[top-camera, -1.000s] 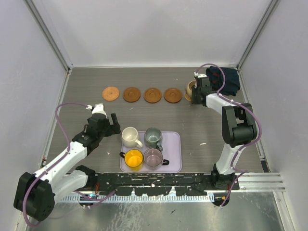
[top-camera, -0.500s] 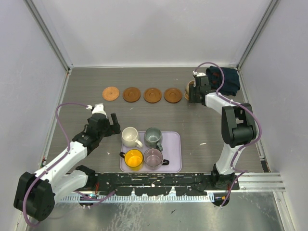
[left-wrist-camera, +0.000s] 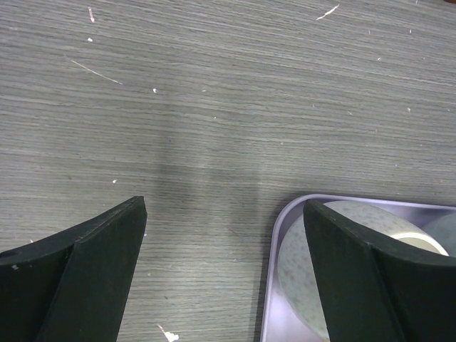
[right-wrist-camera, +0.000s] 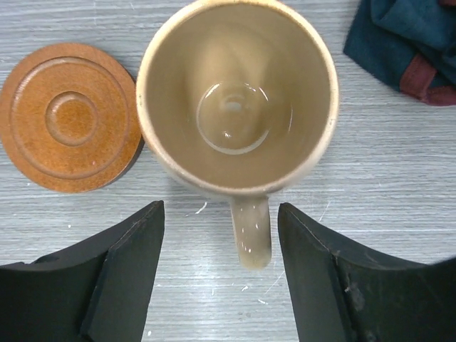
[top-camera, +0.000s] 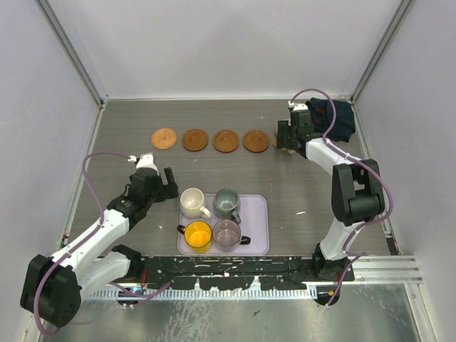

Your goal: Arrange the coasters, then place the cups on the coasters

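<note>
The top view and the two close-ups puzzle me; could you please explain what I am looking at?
Two robot arms are bolted to a grey table. The top view looks down from above; each close-up comes from a wrist camera. The left claw, open and empty, hovers beside a lavender rectangular tray carrying four small mugs. The right claw, also open, straddles the handle of a beige ceramic mug beside a row of brown round wooden coasters. A dark blue folded cloth lies nearby.

Coasters (top-camera: 195,140) in a far row, tray (top-camera: 260,214) nearer.
Four cups (top-camera: 194,201) in tray; fifth cup (right-wrist-camera: 236,92) right of last coaster (right-wrist-camera: 69,117); cloth (top-camera: 340,120) behind-right.
</note>
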